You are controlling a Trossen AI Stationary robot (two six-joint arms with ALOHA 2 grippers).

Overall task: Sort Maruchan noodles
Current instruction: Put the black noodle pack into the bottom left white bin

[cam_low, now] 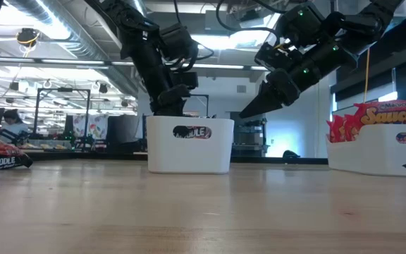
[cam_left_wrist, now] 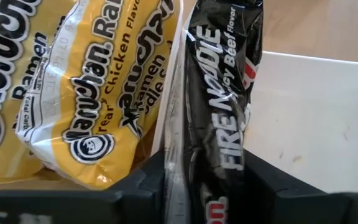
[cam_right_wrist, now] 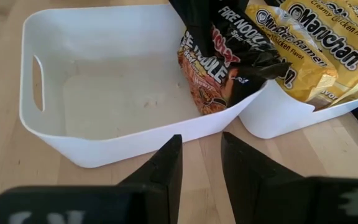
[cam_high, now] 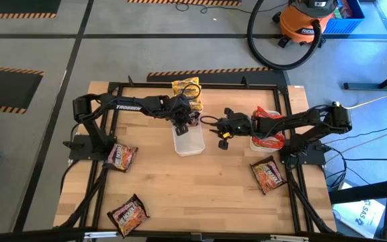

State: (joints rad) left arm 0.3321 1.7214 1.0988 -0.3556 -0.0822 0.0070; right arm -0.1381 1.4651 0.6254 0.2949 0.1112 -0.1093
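My left gripper (cam_high: 180, 126) hangs over the far end of a white tray (cam_high: 192, 145), shut on a dark Fire Noodle packet (cam_left_wrist: 219, 93). That packet (cam_right_wrist: 219, 68) stands down inside the tray (cam_right_wrist: 104, 93). Behind it, several yellow Maruchan packets (cam_left_wrist: 86, 93) lie in a second white tray (cam_right_wrist: 284, 121). My right gripper (cam_right_wrist: 202, 146) hovers just right of the first tray, above the table. Its fingers are a narrow gap apart with nothing between them. Red packets (cam_high: 269, 128) fill a tray under the right arm. My left gripper pinches the dark packet's upper end (cam_left_wrist: 210, 180) between its two fingers, which slant down from above. The packet stands on edge below them. Its orange lower part (cam_right_wrist: 201, 87) is down inside the tray, by the wall next to the yellow packets.
Three more dark packets lie flat on the table: one at the left (cam_high: 121, 156), one at the near left (cam_high: 127, 214) and one at the right (cam_high: 269, 175). The middle and near parts of the wooden table (cam_high: 200, 195) are bare.
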